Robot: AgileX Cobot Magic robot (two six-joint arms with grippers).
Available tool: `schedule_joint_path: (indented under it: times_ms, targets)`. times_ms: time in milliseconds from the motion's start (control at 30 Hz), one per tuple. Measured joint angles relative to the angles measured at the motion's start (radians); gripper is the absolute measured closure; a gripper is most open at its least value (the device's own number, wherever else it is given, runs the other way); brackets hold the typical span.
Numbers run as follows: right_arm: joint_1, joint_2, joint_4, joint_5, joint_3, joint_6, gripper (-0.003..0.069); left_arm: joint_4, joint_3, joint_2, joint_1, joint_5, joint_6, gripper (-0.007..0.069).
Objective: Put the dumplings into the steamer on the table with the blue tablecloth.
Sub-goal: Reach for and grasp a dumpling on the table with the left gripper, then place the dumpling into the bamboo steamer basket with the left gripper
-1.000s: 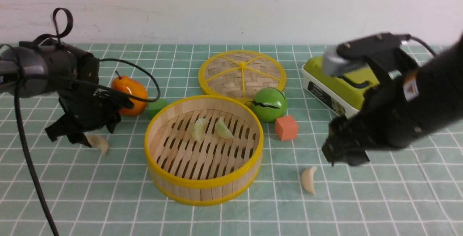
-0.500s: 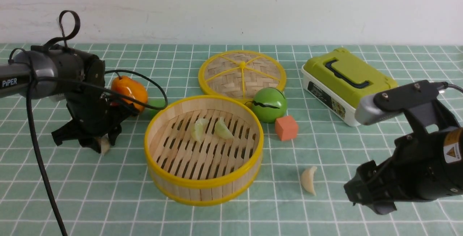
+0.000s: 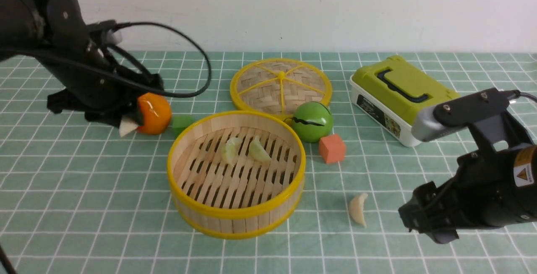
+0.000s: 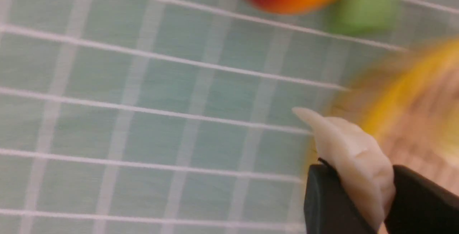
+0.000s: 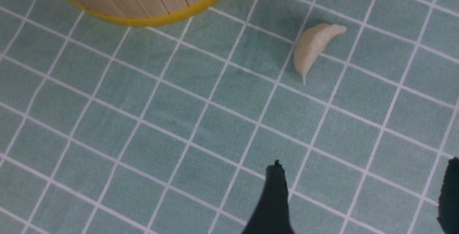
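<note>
Up off the cloth has come the left gripper (image 3: 128, 122). It now hangs beside the orange toy fruit (image 3: 154, 113) with a whitish dumpling (image 3: 126, 128) pinched between its black fingers (image 4: 322, 205). The right gripper (image 3: 428, 223) sits where it was half a second ago, well above the cloth on the right, jaws spread wide with nothing between them.

Everything rests on the table with the teal grid tablecloth (image 3: 84, 207). At its middle stands the bamboo steamer (image 3: 235, 213), open-topped. Behind the steamer lies a flat woven lid (image 3: 280, 84) with yellow spokes. Far right is a white box with a lime-green lid (image 3: 398, 93) and a dark handle.

A green toy fruit (image 3: 312, 121) sits just beside the steamer's back right rim, with an orange-red cube (image 3: 332, 148) near it. A green cube (image 3: 182, 123) lies between the orange toy fruit and the steamer.

Two yellow-green dumplings (image 3: 231, 150) (image 3: 258, 150) lie side by side on the slatted floor. A second whitish dumpling (image 3: 358, 209) lies on the cloth between the steamer and the right gripper, apart from both.
</note>
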Motion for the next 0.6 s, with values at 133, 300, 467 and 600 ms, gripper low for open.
schedule_joint_path:
  times_ms: [133, 300, 467, 600]
  targets:
    - [0.000, 0.000, -0.002, -0.014, 0.000, 0.000, 0.0093, -0.146, 0.000, 0.008, -0.093, 0.069, 0.192, 0.0427]
    - [0.000, 0.000, 0.002, -0.014, 0.000, 0.000, 0.0093, -0.148, 0.000, 0.124, -0.174, 0.028, 0.237, 0.0427]
    - [0.000, 0.000, 0.002, -0.013, 0.000, 0.000, 0.0093, -0.113, 0.001, 0.201, -0.185, -0.034, 0.226, 0.0427]
    - [0.000, 0.000, 0.007, -0.023, 0.000, 0.000, 0.0094, -0.110, 0.002, 0.226, -0.185, -0.072, 0.226, 0.0358]
